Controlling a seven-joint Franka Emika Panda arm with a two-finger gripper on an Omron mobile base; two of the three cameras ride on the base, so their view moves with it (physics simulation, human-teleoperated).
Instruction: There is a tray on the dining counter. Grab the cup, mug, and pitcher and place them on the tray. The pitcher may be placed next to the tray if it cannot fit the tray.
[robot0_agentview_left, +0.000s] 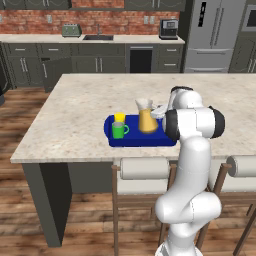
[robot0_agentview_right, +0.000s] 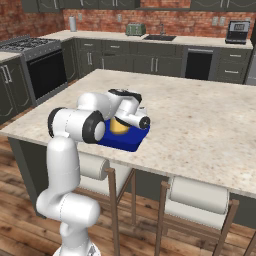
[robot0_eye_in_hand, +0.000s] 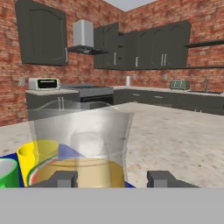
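Note:
On the dining counter (robot0_agentview_left: 75, 110) lies the blue tray (robot0_agentview_left: 135, 140) (robot0_agentview_right: 127, 142). It bears the yellow cup (robot0_agentview_left: 119, 118) (robot0_eye_in_hand: 35, 155), the green mug (robot0_agentview_left: 118, 130) (robot0_eye_in_hand: 6, 173) in front of the cup, and the glass pitcher (robot0_agentview_left: 146, 120) (robot0_agentview_right: 119, 126) (robot0_eye_in_hand: 81, 144) with amber liquid at its right end. The pitcher stands upright. My gripper (robot0_agentview_left: 158, 113) (robot0_eye_in_hand: 113, 178) sits level at the pitcher's right side, very close to it. Its fingers stand apart, the right one clear of the glass.
Two stools with white padded backs (robot0_agentview_left: 145, 168) (robot0_agentview_left: 242, 165) stand along the counter's near edge, beside the arm's base. The counter top stretches bare to the right and behind the tray. A cabinet run with sink (robot0_agentview_left: 98, 37) and stove (robot0_agentview_right: 30, 47) lines the far walls.

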